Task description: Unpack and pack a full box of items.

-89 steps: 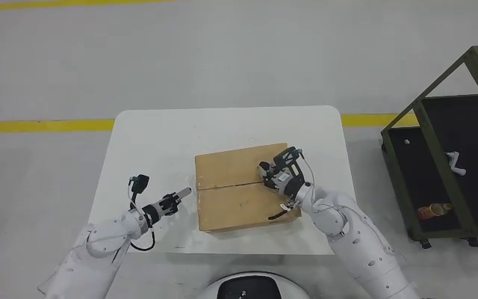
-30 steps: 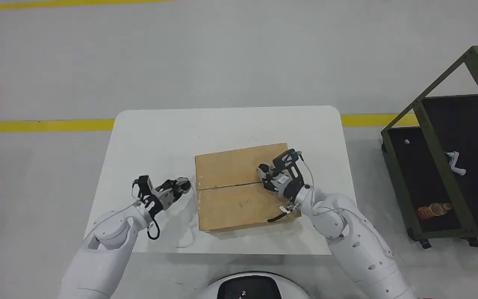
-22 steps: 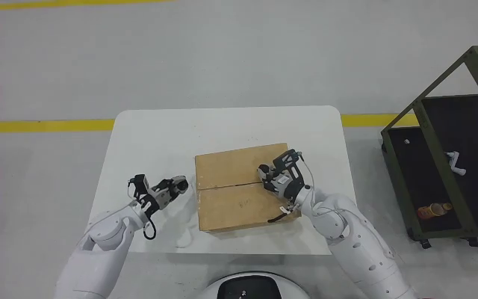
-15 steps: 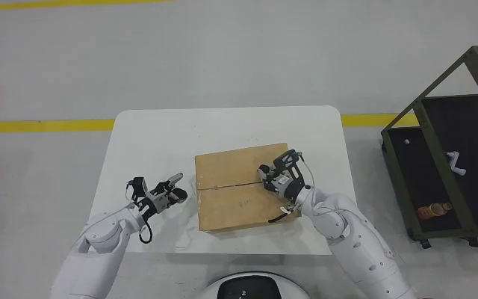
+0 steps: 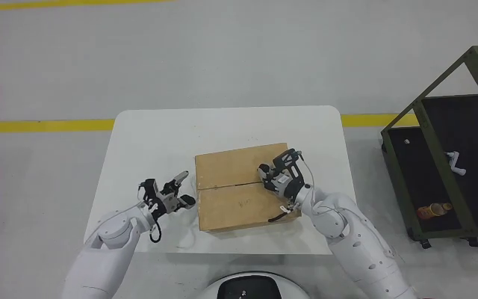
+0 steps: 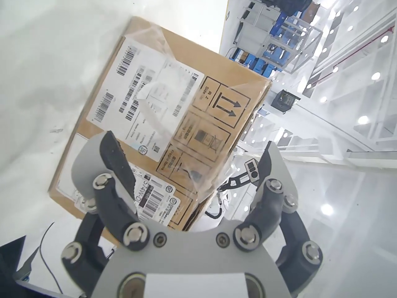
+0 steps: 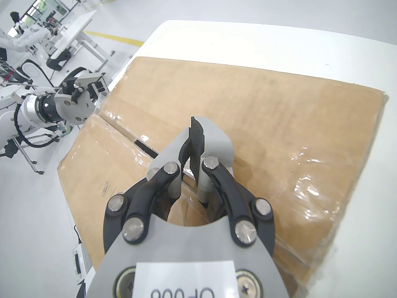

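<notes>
Over on the left side of the white counter point(image 5: 149, 142), the left gripper point(image 5: 185, 188) hangs low just beside the left side of the cardboard box point(image 5: 239, 187). Its fingers point(image 5: 181, 177) are spread wide apart and released, with nothing between them. I cannot tell whether either fingertip touches the cardboard. Seen from the left wrist, the gripper point(image 6: 192, 159) points at that side of the box point(image 6: 173, 100). White shipping labels point(image 6: 145, 94) with barcodes are stuck there under a strip of clear, wrinkled tape. The bare counter point(image 6: 46, 47) runs alongside.

The box sits flat near the middle of the counter, a little towards the robot's edge. It is closed, and the seam point(image 5: 228, 185) between its two top flaps runs from left to right.

Towards the right end of that seam, the right gripper point(image 5: 263, 170) rests over the top of the box. From its own wrist, the gripper point(image 7: 194, 144) has its fingers point(image 7: 198, 137) clenched tight together, their dark pads pressed face to face. I see nothing caught between them. They point along the seam, where a short dark slot point(image 7: 145, 145) shows between the flaps. Glossy tape catches the light across the box top point(image 7: 263, 110). The far corner of the counter point(image 7: 217, 32) shows beyond the box, and the left gripper point(image 7: 77, 94) sits at the box's far end.

Well off to the right, on the floor apart from the counter, stands a dark green cart point(image 5: 441, 149).
</notes>
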{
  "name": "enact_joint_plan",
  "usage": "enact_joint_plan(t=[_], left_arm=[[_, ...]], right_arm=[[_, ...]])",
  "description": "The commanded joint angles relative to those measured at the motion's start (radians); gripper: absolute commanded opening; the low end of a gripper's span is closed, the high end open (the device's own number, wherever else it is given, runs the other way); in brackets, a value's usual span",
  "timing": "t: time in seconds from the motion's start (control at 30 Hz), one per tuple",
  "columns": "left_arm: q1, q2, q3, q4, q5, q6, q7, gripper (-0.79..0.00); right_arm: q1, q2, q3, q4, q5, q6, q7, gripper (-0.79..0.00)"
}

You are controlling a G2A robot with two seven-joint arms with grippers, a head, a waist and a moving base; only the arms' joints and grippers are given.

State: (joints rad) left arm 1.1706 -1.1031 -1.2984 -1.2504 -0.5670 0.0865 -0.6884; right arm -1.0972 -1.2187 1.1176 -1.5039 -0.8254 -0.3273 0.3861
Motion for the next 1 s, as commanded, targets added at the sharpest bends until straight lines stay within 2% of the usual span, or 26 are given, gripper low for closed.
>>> enact_joint_plan(t=[0.0,0.07,0.1,0.13,0.17,0.2,0.43,0.97], left_arm=[[-0.010,-0.004,0.006,0.016,-0.026,0.004,-0.007,0.000],[-0.018,-0.007,0.010,0.030,-0.048,0.008,-0.023,-0.012],[-0.022,-0.008,0.011,0.036,-0.051,0.007,-0.026,-0.099],[-0.025,-0.009,0.012,0.041,-0.050,0.006,-0.029,-0.145],[-0.027,-0.009,0.013,0.045,-0.054,0.004,-0.035,-0.302],[-0.028,-0.010,0.013,0.049,-0.058,0.003,-0.041,-0.397],[-0.032,-0.011,0.007,0.046,-0.070,-0.007,-0.067,-0.785],[-0.018,-0.005,-0.021,0.002,-0.048,-0.024,-0.086,-0.785]], right_arm=[[0.000,0.000,0.000,0.000,-0.001,0.002,-0.001,-0.785],[0.000,-0.001,0.000,0.001,0.000,0.004,-0.001,-0.785],[0.001,-0.001,0.000,0.002,0.001,0.003,-0.001,-0.785],[0.001,-0.001,-0.001,0.003,0.000,0.003,-0.001,-0.785],[0.002,-0.002,-0.002,0.005,-0.001,0.004,0.000,-0.785],[0.003,-0.002,-0.002,0.006,-0.002,0.004,-0.001,-0.785],[0.011,-0.005,-0.008,0.017,-0.001,-0.001,-0.002,-0.785],[0.028,-0.010,-0.017,0.038,-0.002,-0.002,-0.002,-0.785]])
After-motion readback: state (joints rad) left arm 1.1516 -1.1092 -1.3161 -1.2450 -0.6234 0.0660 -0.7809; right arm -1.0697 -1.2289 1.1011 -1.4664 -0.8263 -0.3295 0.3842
